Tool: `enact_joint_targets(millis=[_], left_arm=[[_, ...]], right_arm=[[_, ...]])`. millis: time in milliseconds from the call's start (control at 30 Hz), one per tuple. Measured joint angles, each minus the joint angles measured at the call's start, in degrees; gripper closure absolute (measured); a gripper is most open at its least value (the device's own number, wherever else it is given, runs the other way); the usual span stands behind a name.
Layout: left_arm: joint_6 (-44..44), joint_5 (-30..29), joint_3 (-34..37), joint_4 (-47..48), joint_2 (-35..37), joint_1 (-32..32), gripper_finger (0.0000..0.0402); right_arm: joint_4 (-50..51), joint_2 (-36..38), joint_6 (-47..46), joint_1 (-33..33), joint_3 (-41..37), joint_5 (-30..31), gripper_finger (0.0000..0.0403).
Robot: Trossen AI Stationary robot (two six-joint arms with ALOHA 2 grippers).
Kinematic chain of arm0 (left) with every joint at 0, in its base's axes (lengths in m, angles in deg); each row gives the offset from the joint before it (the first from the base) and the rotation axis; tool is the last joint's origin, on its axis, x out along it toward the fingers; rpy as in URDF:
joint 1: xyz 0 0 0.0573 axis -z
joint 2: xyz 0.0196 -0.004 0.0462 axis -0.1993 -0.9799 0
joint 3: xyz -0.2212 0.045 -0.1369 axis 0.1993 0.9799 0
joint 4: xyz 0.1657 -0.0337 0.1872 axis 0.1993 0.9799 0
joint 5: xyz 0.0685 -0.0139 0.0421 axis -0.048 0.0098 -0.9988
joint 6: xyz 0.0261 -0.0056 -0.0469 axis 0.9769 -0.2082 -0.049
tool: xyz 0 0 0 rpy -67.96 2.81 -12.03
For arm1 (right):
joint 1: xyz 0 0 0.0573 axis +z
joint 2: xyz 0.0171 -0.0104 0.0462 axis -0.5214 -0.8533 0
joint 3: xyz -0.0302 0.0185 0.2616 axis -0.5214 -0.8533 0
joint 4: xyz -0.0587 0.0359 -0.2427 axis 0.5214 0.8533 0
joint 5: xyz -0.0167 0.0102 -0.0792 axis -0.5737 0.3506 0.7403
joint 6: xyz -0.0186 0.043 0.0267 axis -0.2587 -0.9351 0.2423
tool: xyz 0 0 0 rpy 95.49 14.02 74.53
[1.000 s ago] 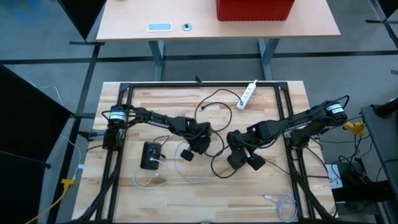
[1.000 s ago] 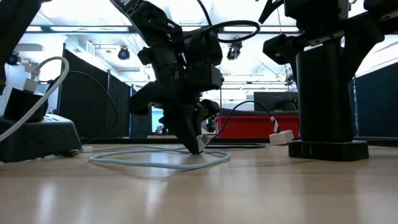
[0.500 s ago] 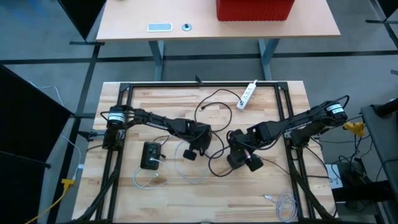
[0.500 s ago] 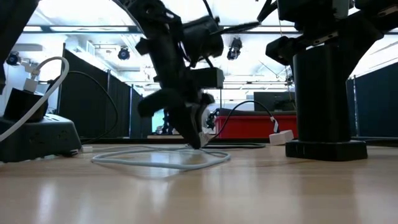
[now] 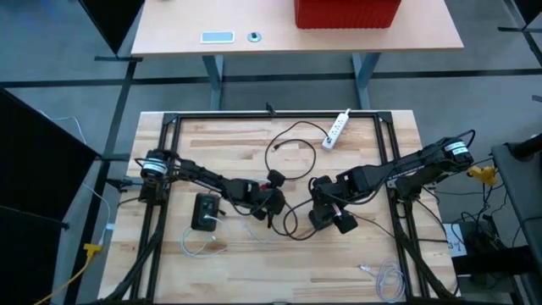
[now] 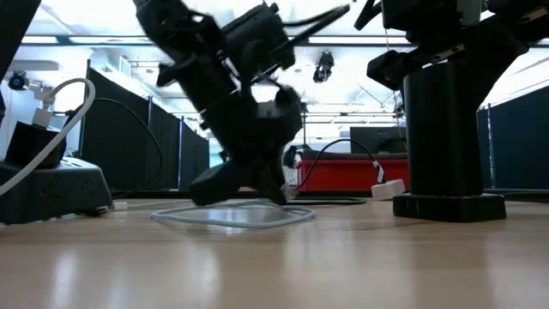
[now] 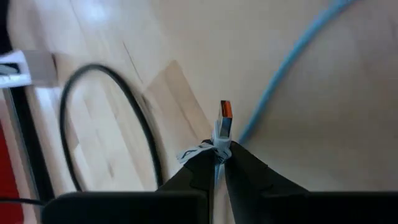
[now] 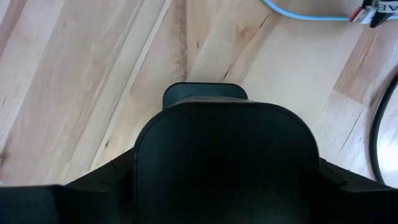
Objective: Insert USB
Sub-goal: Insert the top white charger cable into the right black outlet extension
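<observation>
Over the table from above, you've got the left gripper (image 5: 269, 206) near mid-table, just right of the black charger block (image 5: 205, 211), w/ the pale USB cable (image 5: 196, 246) looping toward the front edge. Right gripper (image 5: 330, 219) sits right of centre, clamped around a black block (image 5: 324, 217). At table level, left gripper (image 6: 257, 184) tilts low over the cable loop (image 6: 232, 215). Left wrist cam: fingers (image 7: 239, 165) pinched tight on the USB plug (image 7: 224, 124), orange tip sticking out. Right wrist cam: the black block (image 8: 224, 155) fills the lower middle of your view; can't see the fingers.

White power strip (image 5: 338, 127) at the table's far edge, red bin (image 5: 347, 13) — desk behind
</observation>
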Motion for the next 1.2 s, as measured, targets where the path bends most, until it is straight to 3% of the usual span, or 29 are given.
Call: enact_joint_targets(millis=[233, 567, 767, 967, 1100, 1200], left_arm=[[-1.3, 0.1, 2.1, -1.0, 0.1, 0.0, 0.0382], [3.1, 1.4, -3.0, 7.7, 0.7, 0.1, 0.0224], [3.7, 4.7, -8.3, 14.7, 1.2, -0.9, 0.0173], [2.8, 16.2, -9.1, 15.6, 5.8, -7.5, 0.0188], [-5.4, 29.9, -9.2, 12.2, 7.3, -14.3, 0.0217], [-9.9, 32.9, -9.2, 10.9, 6.4, -16.4, 0.0244]], right_arm=[[0.0, 0.0, 0.0, 0.0, 0.0, 0.1, 0.014], [-0.2, 0.0, -0.8, 0.0, 0.0, 0.2, 0.014], [-0.2, 0.0, -1.3, 0.0, 0.0, 0.2, 0.014], [-0.2, 0.0, -3.9, 0.1, 0.0, 0.2, 0.014], [0.0, 0.0, -4.8, 0.7, 0.0, 0.4, 0.014], [0.2, 0.0, -6.1, 1.0, 0.0, 0.6, 0.014]])
